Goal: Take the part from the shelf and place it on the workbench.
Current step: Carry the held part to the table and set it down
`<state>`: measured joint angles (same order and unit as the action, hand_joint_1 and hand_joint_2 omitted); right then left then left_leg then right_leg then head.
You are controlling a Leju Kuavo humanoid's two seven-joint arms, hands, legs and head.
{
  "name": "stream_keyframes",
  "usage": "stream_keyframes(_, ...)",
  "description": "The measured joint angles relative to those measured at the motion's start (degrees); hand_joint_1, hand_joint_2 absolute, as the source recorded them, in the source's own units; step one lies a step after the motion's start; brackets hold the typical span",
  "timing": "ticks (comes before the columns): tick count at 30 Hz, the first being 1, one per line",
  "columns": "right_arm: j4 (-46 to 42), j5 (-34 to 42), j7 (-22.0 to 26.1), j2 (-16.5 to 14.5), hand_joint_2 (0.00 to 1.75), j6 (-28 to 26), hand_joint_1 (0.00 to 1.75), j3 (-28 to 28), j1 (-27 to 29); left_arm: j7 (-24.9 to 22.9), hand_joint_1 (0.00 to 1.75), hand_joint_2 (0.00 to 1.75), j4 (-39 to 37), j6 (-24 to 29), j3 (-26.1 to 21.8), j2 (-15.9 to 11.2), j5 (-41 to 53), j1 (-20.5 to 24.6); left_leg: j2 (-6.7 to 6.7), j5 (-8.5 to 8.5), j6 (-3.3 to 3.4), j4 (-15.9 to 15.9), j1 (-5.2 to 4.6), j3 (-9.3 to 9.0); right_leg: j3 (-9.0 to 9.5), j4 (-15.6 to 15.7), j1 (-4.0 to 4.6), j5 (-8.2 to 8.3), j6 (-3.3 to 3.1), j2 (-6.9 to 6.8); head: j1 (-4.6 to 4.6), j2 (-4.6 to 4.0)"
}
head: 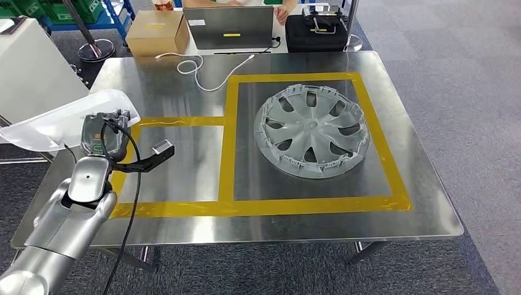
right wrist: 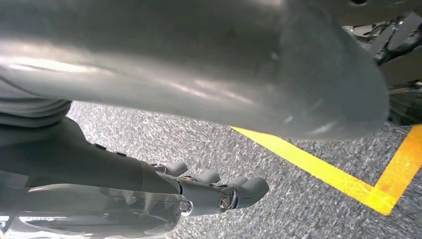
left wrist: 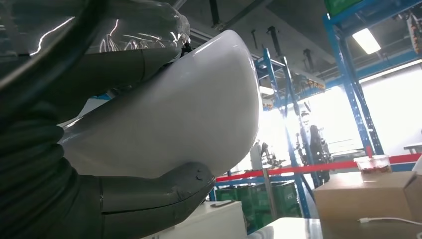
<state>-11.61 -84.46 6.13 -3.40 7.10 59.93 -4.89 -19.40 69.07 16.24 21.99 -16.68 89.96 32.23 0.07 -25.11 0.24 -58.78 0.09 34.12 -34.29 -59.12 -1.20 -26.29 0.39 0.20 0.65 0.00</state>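
My left hand [head: 104,133] grips a white curved plastic part [head: 58,121] over the left edge of the steel workbench [head: 424,206]. The part juts out to the left, past the table's edge. In the left wrist view the same white part [left wrist: 199,109] sits between the thumb [left wrist: 154,196] and the fingers [left wrist: 124,64]. My right hand [right wrist: 209,191] hangs over grey carpet with yellow floor tape, holding nothing, its fingers loosely extended.
A grey wheel cover [head: 312,130] lies inside the large yellow-taped rectangle. A smaller taped rectangle [head: 178,163] lies beside my left hand. At the far edge stand a cardboard box [head: 156,32], a laptop [head: 230,27], a black case [head: 316,32] and a white cable [head: 199,70]. A white cabinet [head: 31,67] stands at the left.
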Motion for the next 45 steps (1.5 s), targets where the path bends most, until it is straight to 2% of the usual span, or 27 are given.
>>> stream_keyframes(2, 0.0, 0.0, 0.0, 0.0, 0.0, 0.0, 0.0, 0.0, 0.0, 0.1, 1.75, 1.75, 0.3, 0.0, 0.0, 0.0, 0.0, 0.0, 0.05, 0.46, 0.77, 0.8, 0.19, -0.32, -0.14, -0.6, -0.03, -0.63, 0.58, -0.08, -0.07, 0.0)
stream_keyframes(3, 0.0, 0.0, 0.0, 0.0, 0.0, 0.0, 0.0, 0.0, -0.1, 0.2, 1.75, 1.75, 0.5, 0.0, 0.0, 0.0, 0.0, 0.0, 0.1, 0.69, 1.14, 1.2, 0.3, -0.49, -0.94, -2.5, 0.0, -1.83, 0.71, -0.1, -0.14, 0.0)
stream_keyframes(6, 0.0, -0.1, 0.0, 0.0, 0.0, 0.1, 0.0, 0.0, 0.0, 1.4, 1.75, 1.75, 0.3, 0.1, 0.0, 0.4, 0.0, -0.5, 0.19, 0.81, 1.67, 1.5, 0.1, -0.56, -6.14, -12.9, -0.01, -6.82, 0.77, -0.11, -0.21, 0.0)
stream_keyframes(7, 0.0, -0.2, 0.0, 0.0, 0.0, 0.1, 0.0, 0.0, 0.0, 2.0, 1.75, 1.75, -0.1, 0.3, 0.0, 0.6, 0.0, -0.9, 0.19, 0.76, 1.73, 1.4, -0.02, -0.56, -7.32, -15.1, -0.02, -7.2, 0.78, -0.12, -0.2, 0.0)
stream_keyframes(8, 0.0, -0.3, 0.0, 0.0, 0.0, 0.1, 0.0, 0.0, 0.0, 2.5, 1.75, 1.75, -0.8, 0.6, 0.0, 1.0, 0.0, -1.2, 0.15, 0.71, 1.76, 1.3, -0.11, -0.56, -7.49, -15.1, -0.02, -6.42, 0.73, -0.13, -0.2, 0.0)
stream_keyframes(9, 0.0, -0.4, 0.0, 0.0, 0.0, 0.1, 0.0, 0.0, 0.1, 3.0, 1.75, 1.75, -1.7, 1.0, 0.0, 1.5, 0.0, -1.5, 0.08, 0.63, 1.75, 1.2, -0.18, -0.58, -6.51, -12.9, 0.02, -4.67, 0.59, -0.13, -0.21, 0.0)
stream_keyframes(11, 0.0, -0.6, 0.0, 0.1, 0.0, 0.1, 0.0, 0.0, 0.0, 3.9, 1.75, 1.75, -3.9, 2.1, 0.0, 2.6, 0.0, -1.8, -0.08, 0.34, 1.55, 0.8, -0.35, -0.52, -2.86, -5.1, 0.28, -0.87, 0.03, -0.15, -0.22, 0.0)
stream_keyframes(13, 0.0, -0.8, 0.0, 0.2, 0.0, 0.0, 0.0, 0.0, -0.1, 4.6, 1.75, 1.75, -6.3, 2.9, 0.0, 3.5, 0.0, -1.9, -0.13, 0.06, 1.11, 0.4, -0.49, -0.39, -0.78, -0.4, 0.59, 0.59, -0.41, -0.16, -0.17, 0.0)
stream_keyframes(15, 0.0, -1.0, 0.0, 0.3, 0.0, 0.0, 0.0, 0.0, -0.2, 4.8, 1.75, 1.75, -8.5, 3.4, 0.0, 4.3, 0.0, -1.8, -0.13, 0.01, 0.55, 0.4, -0.51, -0.39, -0.69, 0.2, 0.69, 0.65, -0.72, -0.11, -0.15, 0.0)
stream_keyframes(17, 0.0, -1.2, 0.0, 0.1, 0.0, 0.1, 0.0, 0.0, -0.3, 4.6, 1.75, 1.75, -10.3, 3.8, 0.2, 5.1, 0.0, -1.5, -0.12, -0.6, -0.02, -0.2, -0.41, -0.17, -0.46, 0.7, 0.41, 0.93, -1.31, -0.15, -0.12, 0.0)
stream_keyframes(19, 0.0, -1.3, 0.0, 0.0, 0.0, 0.1, 0.0, -0.1, -0.3, 4.4, 1.75, 1.75, -12.1, 4.1, 0.6, 5.7, 0.0, -0.9, -0.13, -3.31, -0.68, -4.6, -0.14, 1.71, -0.24, 1.1, 0.1, 1.15, -1.79, -0.21, 0.05, 0.0)
stream_keyframes(21, 0.0, -1.3, 0.0, 0.0, 0.0, 0.1, 0.0, -0.1, -0.3, 4.2, 1.75, 1.75, -13.7, 4.2, 1.1, 6.4, 0.0, -0.5, -0.12, -6.85, -1.34, -12.3, 0.25, 5.22, -0.24, 1.1, 0.07, 1.13, -1.93, -0.19, 0.17, 0.0)
stream_keyframes(22, 0.0, -1.3, 0.0, 0.0, 0.0, 0.1, 0.0, -0.1, -0.3, 4.2, 1.75, 1.75, -14.4, 4.2, 1.4, 6.8, 0.0, -0.5, -0.12, -7.6, -1.57, -15.0, 0.46, 6.55, -0.24, 1.0, 0.06, 1.09, -1.91, -0.17, 0.16, 0.0)
stream_keyframes(23, 0.0, -1.4, 0.0, 0.0, 0.0, 0.1, 0.0, -0.1, -0.3, 4.2, 1.75, 1.75, -14.9, 4.2, 1.7, 7.3, 0.0, -0.4, -0.11, -7.27, -1.72, -15.7, 0.65, 7.03, -0.23, 0.9, 0.03, 1.03, -1.85, -0.14, 0.16, 0.0)
stream_keyframes(24, 0.0, -1.4, 0.0, 0.0, 0.0, 0.2, 0.0, -0.2, -0.3, 4.2, 1.75, 1.75, -15.4, 4.2, 2.1, 7.7, 0.0, -0.3, -0.1, -5.77, -1.78, -14.0, 0.8, 6.29, -0.19, 0.8, -0.02, 0.93, -1.72, -0.12, 0.16, 0.0)
stream_keyframes(26, 0.0, -1.6, 0.0, -0.1, 0.0, 0.3, 0.0, -0.4, -0.3, 4.2, 1.75, 1.75, -16.0, 4.1, 3.2, 8.7, 0.0, 0.2, -0.1, -1.83, -1.63, -6.1, 0.94, 2.52, -0.05, 0.6, -0.09, 0.67, -1.28, -0.11, 0.16, 0.0)
stream_keyframes(28, 0.0, -1.8, 0.0, -0.2, 0.0, 0.3, 0.0, -0.5, -0.4, 4.0, 1.75, 1.75, -16.6, 4.0, 4.6, 9.8, 0.0, 0.9, -0.16, -0.06, -1.1, -0.5, 0.71, -0.16, -0.03, 0.5, 0.0, 0.58, -0.65, -0.15, 0.12, 0.0)
stream_keyframes(31, 0.0, -1.9, 0.0, -0.3, 0.0, 0.3, 0.0, -0.8, -0.5, 3.6, 1.75, 1.75, -17.5, 4.0, 6.3, 11.1, 0.0, 1.3, -0.22, 0.05, 0.04, 0.5, 0.47, -0.49, 0.04, 0.8, -0.05, 0.75, 0.46, -0.16, 0.08, 0.0)
stream_keyframes(33, 0.0, -1.9, 0.0, -0.3, 0.0, 0.3, 0.0, -0.9, -0.6, 3.5, 1.75, 1.75, -18.0, 4.1, 7.0, 11.8, 0.0, 1.5, -0.11, 0.49, 0.99, 1.2, 0.6, -0.78, -0.47, -0.5, -0.1, -0.38, 0.88, -0.14, 0.03, 0.0)
stream_keyframes(34, 0.0, -1.9, 0.0, -0.3, 0.0, 0.3, 0.0, -0.9, -0.6, 3.5, 1.75, 1.75, -18.2, 4.1, 7.2, 12.0, 0.0, 1.7, -0.05, 0.67, 1.38, 1.5, 0.66, -0.89, -1.55, -2.9, -0.12, -1.89, 0.95, -0.14, -0.01, 0.0)
stream_keyframes(36, 0.0, -2.0, 0.0, -0.3, 0.0, 0.3, 0.0, -1.0, -0.5, 3.5, 1.75, 1.75, -18.7, 4.2, 7.7, 12.4, 0.0, 1.9, 0.01, 0.71, 1.76, 1.6, 0.36, -0.81, -5.12, -10.5, -0.12, -5.65, 0.95, -0.15, -0.03, 0.0)
stream_keyframes(37, 0.0, -2.0, 0.0, -0.3, 0.0, 0.3, 0.0, -1.0, -0.5, 3.5, 1.75, 1.75, -19.0, 4.2, 7.9, 12.5, 0.0, 1.8, 0.0, 0.7, 1.81, 1.6, 0.21, -0.78, -6.76, -13.7, -0.11, -6.75, 0.99, -0.15, -0.02, 0.0)
stream_keyframes(38, 0.0, -2.0, 0.0, -0.3, 0.0, 0.3, 0.0, -1.0, -0.5, 3.6, 1.75, 1.75, -19.3, 4.2, 8.0, 12.7, 0.0, 1.8, -0.02, 0.66, 1.84, 1.5, 0.07, -0.76, -7.58, -15.2, -0.1, -6.74, 0.98, -0.15, -0.02, 0.0)
stream_keyframes(39, 0.0, -2.0, 0.0, -0.3, 0.0, 0.3, 0.0, -1.0, -0.5, 3.6, 1.75, 1.75, -19.5, 4.2, 8.1, 12.8, 0.0, 1.8, -0.06, 0.6, 1.84, 1.4, -0.02, -0.76, -7.23, -14.2, -0.09, -5.53, 0.89, -0.15, -0.02, 0.0)
stream_keyframes(41, 0.0, -2.0, 0.0, -0.3, 0.0, 0.3, 0.0, -1.0, -0.5, 3.8, 1.75, 1.75, -19.9, 4.2, 8.2, 13.0, 0.0, 1.9, -0.14, 0.31, 1.66, 1.0, -0.08, -0.77, -3.85, -7.0, -0.06, -1.57, 0.52, -0.15, -0.03, 0.0)
stream_keyframes(43, 0.0, -2.0, 0.0, -0.2, 0.0, 0.4, 0.0, -1.0, -0.5, 4.3, 1.75, 1.75, -20.3, 4.4, 8.2, 13.1, 0.0, 1.9, -0.21, -0.06, 1.21, 0.4, -0.28, -0.61, -1.03, -1.0, 0.18, 0.51, 0.17, -0.12, 0.0, 0.0)
stream_keyframes(45, 0.0, -2.0, -0.1, -0.2, 0.0, 0.4, 0.0, -1.0, -0.5, 5.0, 0.87, 1.75, -20.7, 4.8, 8.2, 13.2, 0.0, 1.8, -0.24, -0.21, 0.7, 0.3, -0.46, -0.49, -0.6, 0.1, 0.44, 0.54, -0.13, -0.06, 0.05, 0.0)
